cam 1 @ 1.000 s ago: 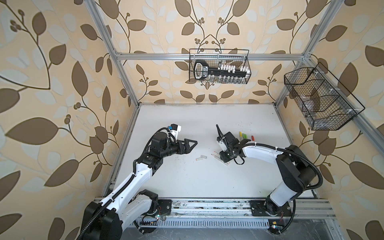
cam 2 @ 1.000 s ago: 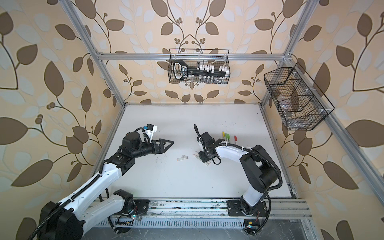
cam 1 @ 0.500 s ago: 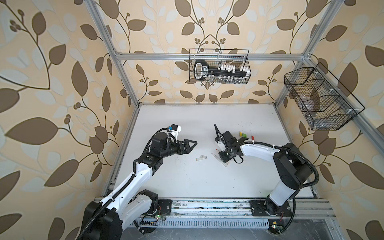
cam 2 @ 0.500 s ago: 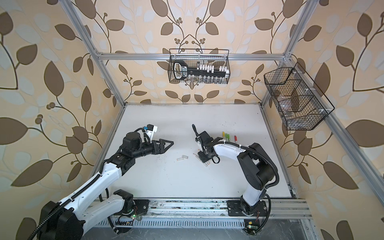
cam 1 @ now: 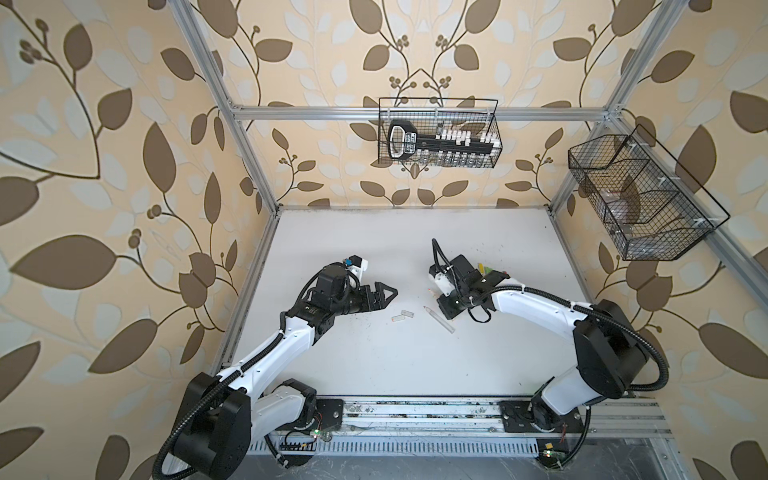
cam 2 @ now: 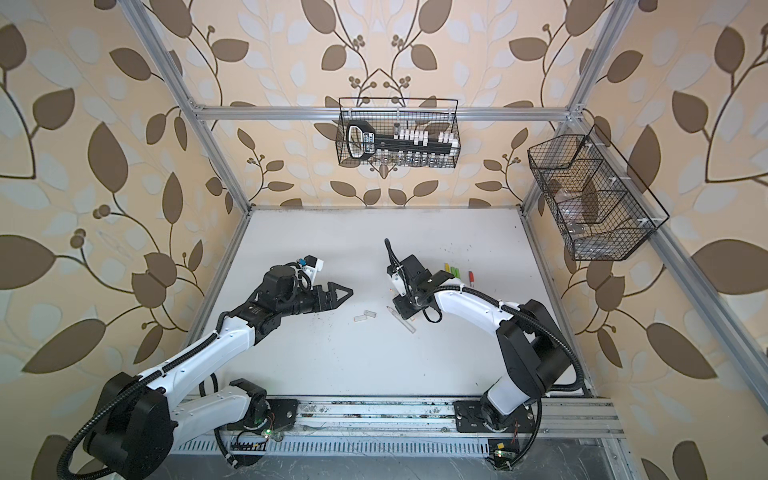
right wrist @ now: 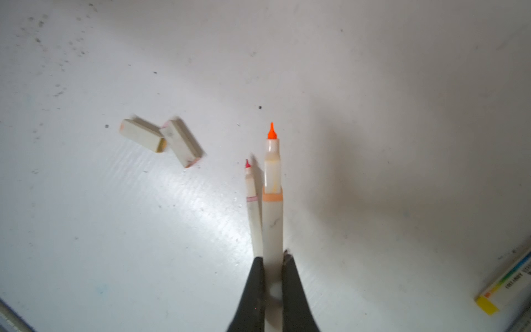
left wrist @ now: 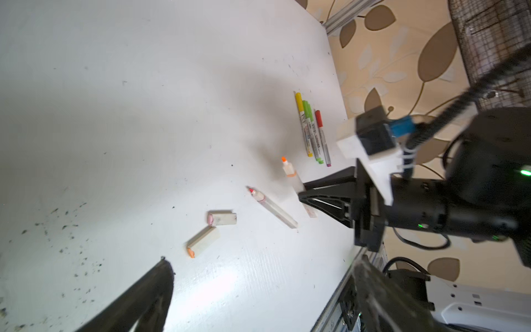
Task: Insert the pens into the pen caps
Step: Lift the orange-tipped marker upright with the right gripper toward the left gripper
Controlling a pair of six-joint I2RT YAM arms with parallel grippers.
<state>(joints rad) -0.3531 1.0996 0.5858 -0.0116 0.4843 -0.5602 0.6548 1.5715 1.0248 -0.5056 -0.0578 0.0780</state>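
My right gripper (right wrist: 273,260) is shut on the barrel of a thick translucent pen (right wrist: 272,207) with a bare orange tip, held just off the table. A second translucent pen (right wrist: 253,209), red-tipped, lies right beside it (cam 1: 439,320). Two whitish pen caps (right wrist: 142,135) (right wrist: 181,143) lie side by side ahead of the tips, and show in both top views (cam 1: 403,315) (cam 2: 365,316). My left gripper (cam 1: 388,293) hovers open and empty left of the caps. Several slim pens (left wrist: 311,129) with yellow, green and red caps on lie together behind the right arm (cam 2: 453,271).
Wire baskets hang on the back wall (cam 1: 438,137) and the right wall (cam 1: 640,199). A metal rail (cam 1: 415,409) with both arm bases runs along the table's front edge. Dark specks dot the white table (left wrist: 115,115).
My right gripper has closed on the orange-tipped pen and lifted it slightly. The left arm has lowered its gripper a little.
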